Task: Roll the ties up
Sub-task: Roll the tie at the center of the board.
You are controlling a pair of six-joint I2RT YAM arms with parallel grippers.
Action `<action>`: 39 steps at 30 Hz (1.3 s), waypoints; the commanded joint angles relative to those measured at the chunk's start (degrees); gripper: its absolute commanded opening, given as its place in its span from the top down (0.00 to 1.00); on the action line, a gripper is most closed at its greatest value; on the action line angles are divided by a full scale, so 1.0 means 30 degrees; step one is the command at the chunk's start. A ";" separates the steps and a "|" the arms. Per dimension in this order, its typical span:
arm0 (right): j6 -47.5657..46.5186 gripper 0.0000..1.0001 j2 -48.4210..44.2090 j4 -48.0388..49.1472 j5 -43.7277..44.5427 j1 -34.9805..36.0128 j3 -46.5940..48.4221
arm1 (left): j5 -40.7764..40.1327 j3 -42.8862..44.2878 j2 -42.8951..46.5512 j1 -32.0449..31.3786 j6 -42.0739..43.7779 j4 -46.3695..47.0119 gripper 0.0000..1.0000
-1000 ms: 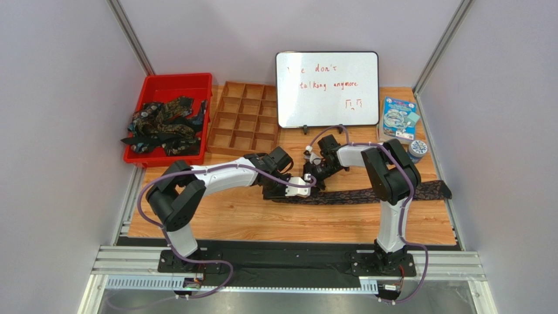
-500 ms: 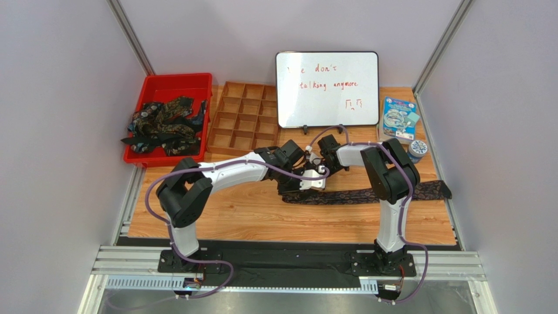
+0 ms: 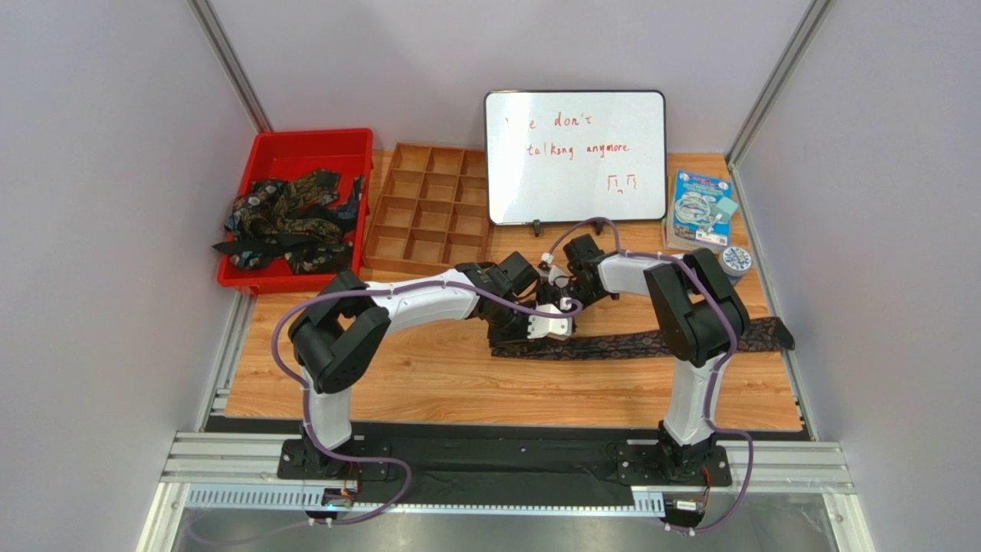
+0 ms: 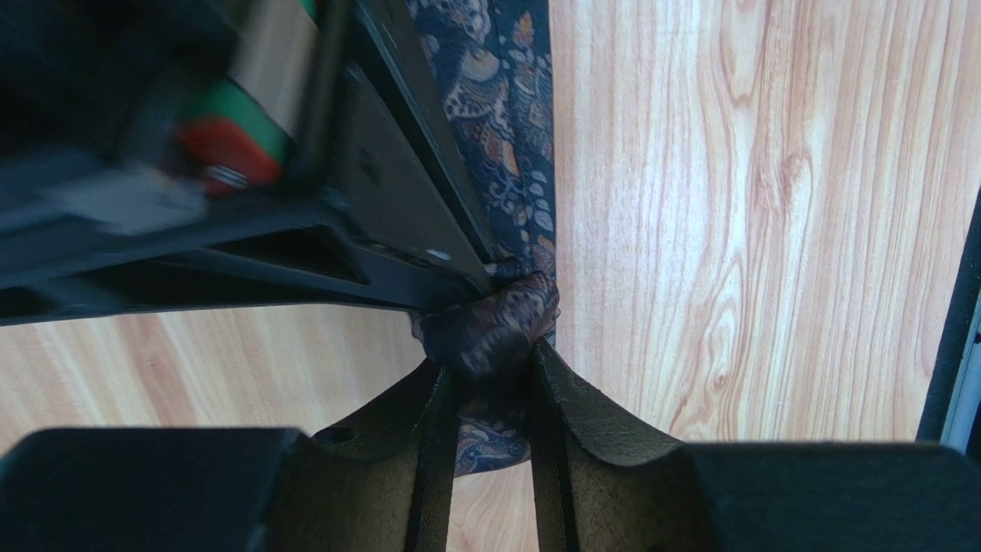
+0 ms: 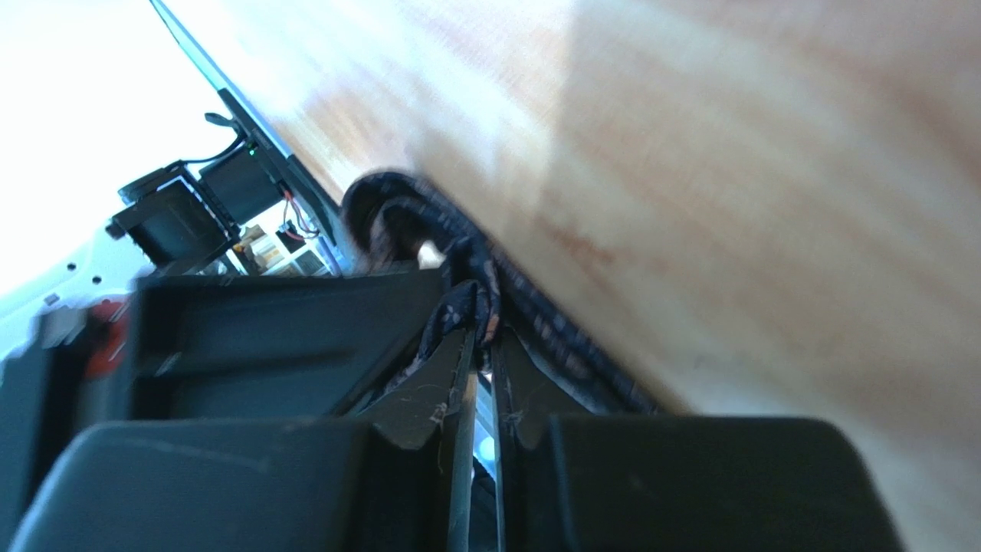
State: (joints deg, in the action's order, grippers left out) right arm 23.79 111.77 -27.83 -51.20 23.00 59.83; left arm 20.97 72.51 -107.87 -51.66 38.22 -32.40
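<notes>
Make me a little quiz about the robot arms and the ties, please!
1. True or false: the red bin is empty.
2. What is the left gripper pinching? A) a spoon B) the rolled end of the tie C) a ball
3. Fill in: the flat part of the tie stretches toward the ___ arm's side of the table.
Key: 1 false, it holds more ties. 2 B. 3 right.

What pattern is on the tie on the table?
The tie has small brown paisley on dark fabric; clearest in left wrist view.
</notes>
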 commanded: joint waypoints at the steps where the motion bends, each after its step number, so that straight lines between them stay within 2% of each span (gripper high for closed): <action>1: -0.0956 0.84 -0.1950 -0.1822 -0.0775 -0.0460 0.0416 | 0.0449 -0.0528 -0.0458 -0.0124 0.0034 -0.0390 0.67; 8: -0.2627 0.72 -0.2831 -0.3378 -0.0688 -0.0901 0.0681 | 0.1065 -0.0352 -0.0517 -0.0095 0.0562 -0.0888 0.66; 13: -0.2656 0.69 -0.2890 -0.3319 -0.0483 -0.1018 0.0622 | 0.1358 -0.0293 -0.0458 -0.0095 0.0912 -0.1209 0.66; 14: -0.2715 0.70 -0.2861 -0.3377 -0.0424 -0.1105 0.0448 | 0.1417 -0.0293 -0.0458 -0.0095 0.0942 -0.1240 0.66; 18: -0.3155 0.90 -0.2714 -0.4051 -0.0189 -0.1486 0.0271 | 0.1447 -0.0439 -0.0254 -0.0124 0.0972 -0.1270 0.66; 21: -0.3155 0.99 -0.2773 -0.4110 -0.0014 -0.1487 0.0212 | 0.1447 -0.0469 0.0097 -0.0095 0.0972 -0.1357 0.66; 27: -0.3565 1.00 -0.2481 -0.4170 0.0747 -0.1487 -0.0227 | 0.1095 -0.0703 0.1472 0.0051 0.1031 -0.1445 0.53; 31: -0.3360 1.00 -0.1486 -0.3701 0.1391 -0.1487 -0.0024 | 0.0803 -0.1083 0.2265 0.0256 0.0826 -0.1037 0.38; 39: -0.2716 1.00 -0.0049 -0.2558 0.2359 -0.1486 0.0124 | -0.0397 -0.2432 0.2561 0.0432 0.1118 0.0018 0.29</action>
State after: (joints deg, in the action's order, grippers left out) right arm 14.96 110.15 -38.50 -46.54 18.65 59.27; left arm 21.43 66.63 -101.27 -50.61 40.45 -34.54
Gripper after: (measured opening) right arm 0.010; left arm 0.700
